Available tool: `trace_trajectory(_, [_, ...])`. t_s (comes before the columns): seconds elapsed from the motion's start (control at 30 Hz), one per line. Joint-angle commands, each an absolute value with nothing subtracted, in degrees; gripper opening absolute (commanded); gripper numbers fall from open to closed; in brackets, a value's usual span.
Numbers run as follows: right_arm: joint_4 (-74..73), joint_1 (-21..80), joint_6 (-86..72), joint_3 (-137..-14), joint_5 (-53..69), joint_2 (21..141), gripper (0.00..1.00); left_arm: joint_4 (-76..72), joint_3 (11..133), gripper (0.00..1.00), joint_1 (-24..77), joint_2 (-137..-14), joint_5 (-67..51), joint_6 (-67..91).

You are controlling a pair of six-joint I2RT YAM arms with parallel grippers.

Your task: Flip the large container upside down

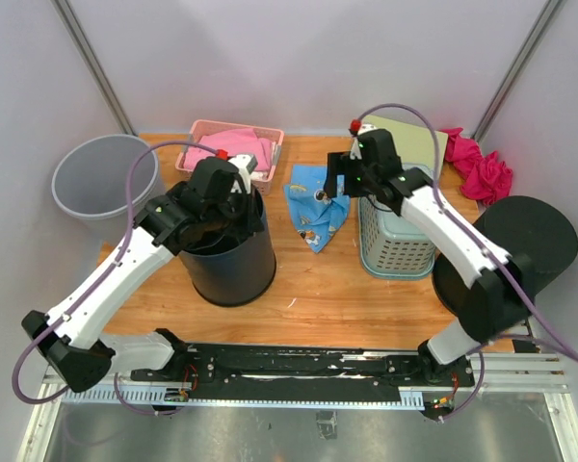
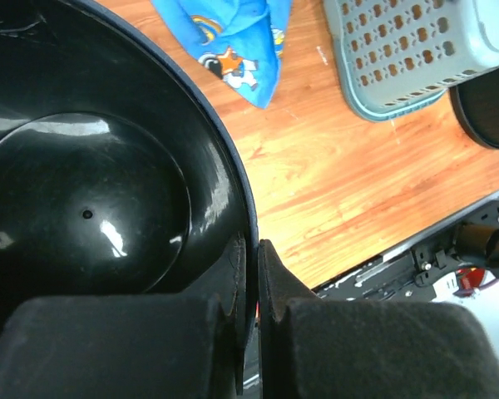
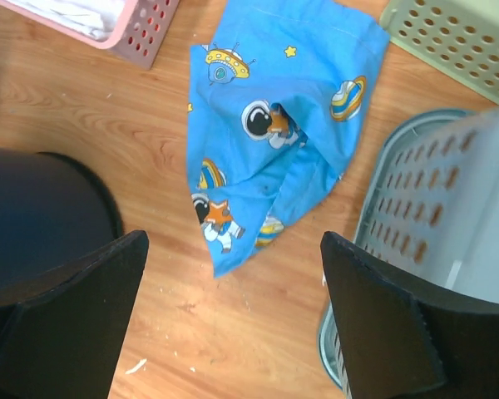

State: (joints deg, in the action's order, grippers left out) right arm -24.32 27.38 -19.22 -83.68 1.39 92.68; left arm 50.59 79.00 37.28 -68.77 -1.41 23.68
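Upright and mouth-up, the large black bin [image 1: 229, 265] stands on the left half of the wooden surface [image 1: 337, 298], its glossy round floor visible in the left wrist view. The left gripper [image 2: 251, 249] is pinched narrow on the bin's rim at the right side, with one finger [image 2: 233, 274] inside the wall and the other outside it.

A strip of bare wood runs in front of the bin to the black rail at the near edge. More open wood lies to its right, up to a grey-green perforated laundry basket [image 1: 393, 236]. Between bin and basket, toward the back, lies a crumpled blue cloth [image 3: 274, 141] printed with cartoon astronauts, ringed planets and a flying saucer. The right gripper [image 3: 233, 241] hangs above it, jaws spread wide and holding nothing.

A pink slotted basket [image 1: 236, 144] with pink fabric in it sits just behind the bin, at the back edge. A grey waste bin [image 1: 106, 178] stands beyond the surface's left edge. At the right edge are a black round bin [image 1: 520, 250] and a heap of magenta cloth [image 1: 482, 168].
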Motion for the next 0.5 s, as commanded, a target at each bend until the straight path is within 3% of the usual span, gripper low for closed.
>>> trace_trajectory(0.0, [-26.3, 27.3, -18.9, -74.2, -1.5, 80.8, 0.88, 39.3, 81.3, 0.00, 41.1, -71.0, -8.5, 28.3])
trace_trajectory(0.17, [-29.0, 26.3, -17.8, -69.2, -5.8, 67.0, 0.88, 31.2, 82.6, 0.00, 42.9, -73.3, -16.0, 32.9])
trace_trajectory(0.47, [-40.1, 25.5, -14.3, -71.0, -11.5, 55.7, 0.88, 25.6, 84.0, 0.00, 41.1, -71.3, -20.7, 36.7])
